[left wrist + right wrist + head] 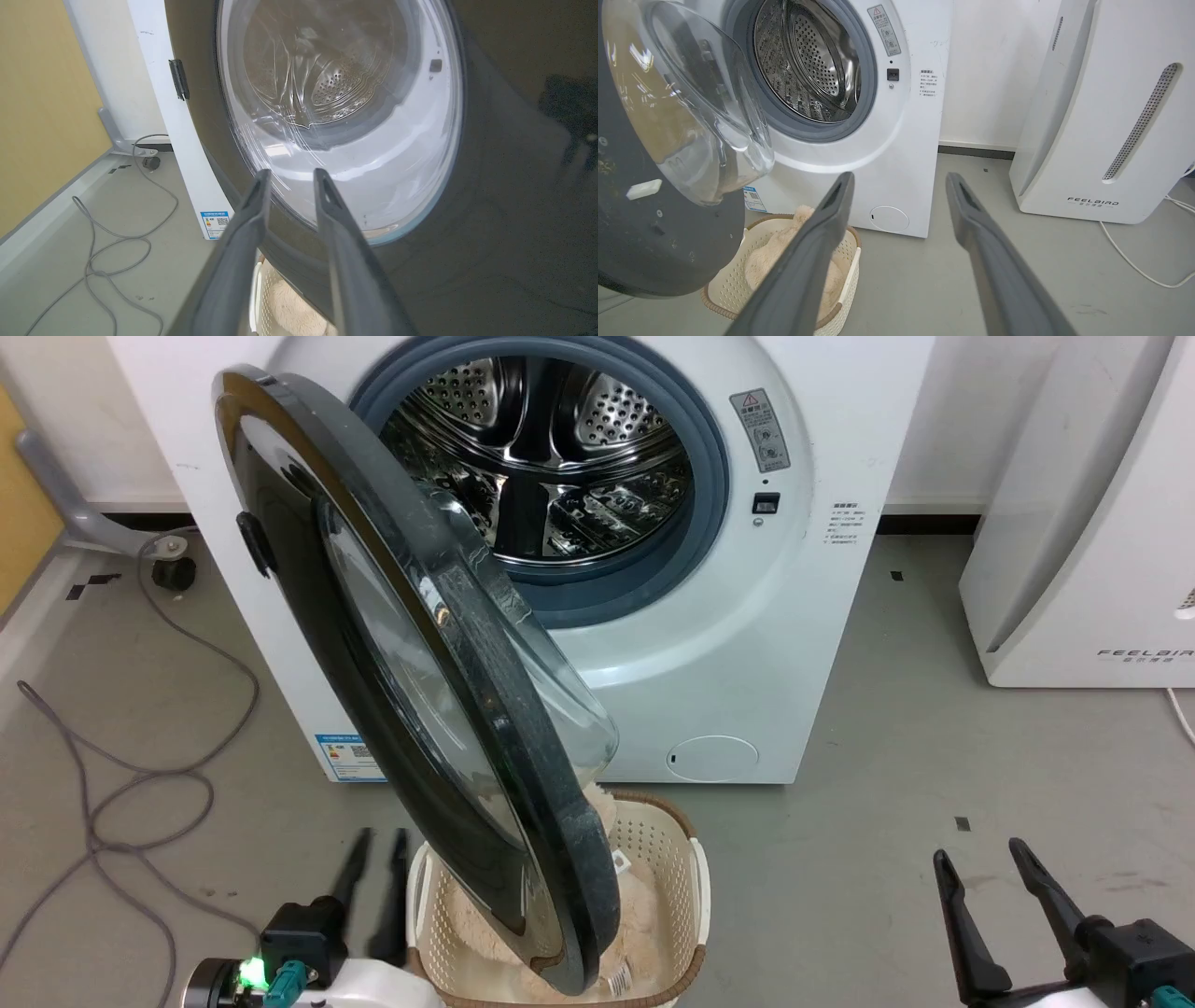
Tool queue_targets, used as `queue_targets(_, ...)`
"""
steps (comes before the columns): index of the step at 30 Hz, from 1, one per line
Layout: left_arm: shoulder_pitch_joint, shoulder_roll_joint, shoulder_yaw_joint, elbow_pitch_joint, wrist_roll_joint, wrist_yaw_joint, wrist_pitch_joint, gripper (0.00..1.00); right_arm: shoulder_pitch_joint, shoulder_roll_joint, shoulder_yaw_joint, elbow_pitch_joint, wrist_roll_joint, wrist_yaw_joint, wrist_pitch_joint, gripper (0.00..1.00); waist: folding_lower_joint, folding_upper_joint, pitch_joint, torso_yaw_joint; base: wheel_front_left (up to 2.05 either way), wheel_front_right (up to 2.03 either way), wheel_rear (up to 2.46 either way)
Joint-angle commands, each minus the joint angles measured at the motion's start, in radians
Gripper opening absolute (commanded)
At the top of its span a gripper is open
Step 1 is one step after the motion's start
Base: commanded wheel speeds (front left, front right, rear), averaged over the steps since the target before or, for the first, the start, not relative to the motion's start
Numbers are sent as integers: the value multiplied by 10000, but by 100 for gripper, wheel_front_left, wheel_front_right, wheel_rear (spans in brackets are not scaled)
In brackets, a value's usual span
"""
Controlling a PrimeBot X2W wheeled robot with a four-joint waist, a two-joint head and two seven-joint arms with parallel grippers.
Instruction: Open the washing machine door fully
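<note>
Down the left of the head view a grey cable (140, 775) loops over the floor, well out of the way. At the lower left sits the left claw (383, 840), and in its wrist view the left claw (292, 173) has its fingers a little apart with nothing between them, aimed at the lower edge of the door's window.

The door (411, 672) runs from upper left to bottom centre, hinged on the left and swung roughly halfway out. Its free edge hangs over a basket (686, 887) with something beige and fluffy in it. Behind it the washer (728, 644) has its drum in plain sight.

So the robot probably still has the second half of the swing to do. The left claw is on the outer face, and pushing there would only close the door. It'd likely do better hooking the free rim and drawing it toward frame left in an arc around the hinge, keeping clear of the basket.

At the lower right, the right claw (979, 851) is spread wide and holding nothing. It could nudge the inner face instead.
</note>
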Motion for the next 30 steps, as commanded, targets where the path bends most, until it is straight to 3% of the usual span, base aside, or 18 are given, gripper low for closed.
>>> queue_targets(1,-101,39,17,-13,50,-2,-53,0,150,36,10,21,27,-9,-58,100,0,0,1,-16,0,0,0)
queue_targets(12,-131,116,30,-537,-166,-76,-23,0,118,37,-2,156,74,-9,-81,100,0,0,-2,-18,0,0,0)
queue_targets(23,-462,489,230,-3043,76,354,614,0,135,37,-65,242,142,-9,-125,100,0,0,-4,71,0,0,0)
queue_targets(24,-753,663,261,-3796,217,404,866,0,134,37,-97,271,166,-9,-150,100,0,0,0,108,0,0,0)
queue_targets(30,-1706,922,367,-5270,512,520,1175,0,107,37,-156,345,164,-9,-175,100,0,0,0,171,0,0,0)
